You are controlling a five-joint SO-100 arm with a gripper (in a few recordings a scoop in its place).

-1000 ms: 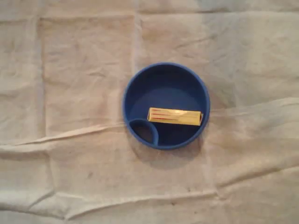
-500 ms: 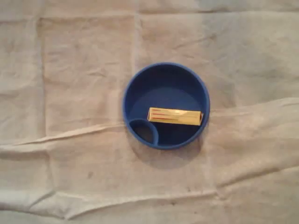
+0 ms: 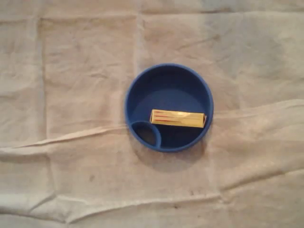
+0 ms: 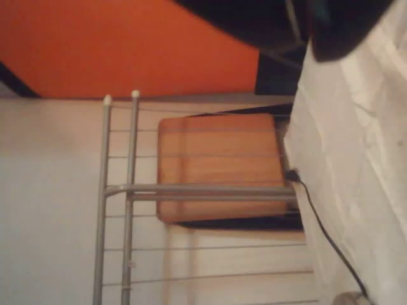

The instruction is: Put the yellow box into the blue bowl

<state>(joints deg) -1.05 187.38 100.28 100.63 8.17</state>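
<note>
Yellow oblong cardboard box (image 3: 178, 118) lies flat in the larger compartment of the round blue plastic bowl (image 3: 137, 90), which sits on the cloth-draped counter (image 3: 71, 71). Your task looks complete, with nothing left to place. You cannot tell whether your tool is wide or narrow.

Wrist view: robot body is a black housing (image 4: 280, 22) along the top edge, matte, rounded outline, out of focus. One thin grey line (image 4: 291, 18) runs down it, cable or seam, can't tell. Screws and markings too blurred to read
</note>
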